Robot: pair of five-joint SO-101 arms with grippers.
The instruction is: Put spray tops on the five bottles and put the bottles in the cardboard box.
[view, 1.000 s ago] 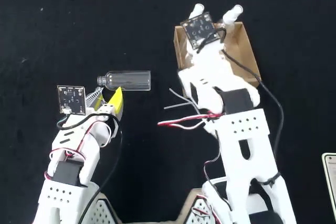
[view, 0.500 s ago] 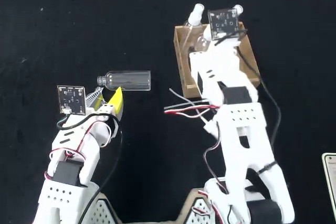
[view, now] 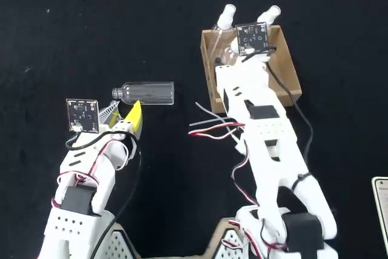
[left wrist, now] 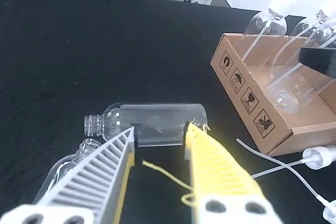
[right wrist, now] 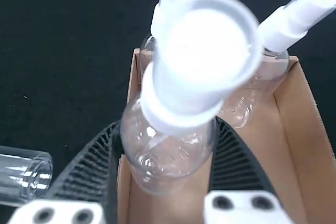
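1. Cardboard box (view: 208, 80): we find it open-topped on the black table (view: 79, 34), in front of the right arm.
2. First capped bottle (view: 225, 15) and second capped bottle (view: 268, 15): both sit at the far end of the box, leaning, with their white spray heads above the rim.
3. Right gripper (right wrist: 168, 153): its jaws are clamped on the clear body of the held bottle (right wrist: 170, 174), just under its spray top (right wrist: 202, 56). The bottle is over the box's inside, on the side nearer the left arm. We cannot tell whether its base touches the floor of the box.
4. Left gripper (left wrist: 160, 135): its jaws are spread with nothing between them, and the tips are just beside item 5.
5. Uncapped bottle (left wrist: 152, 121): it lies on its side on the table, well apart from the box, with its neck pointing away from the box.
6. Second uncapped bottle (left wrist: 86, 148): it is partly hidden under the grey finger, and we see its neck.
7. Loose spray top (left wrist: 321, 155): it lies on the table with its tube, near the box's front corner.
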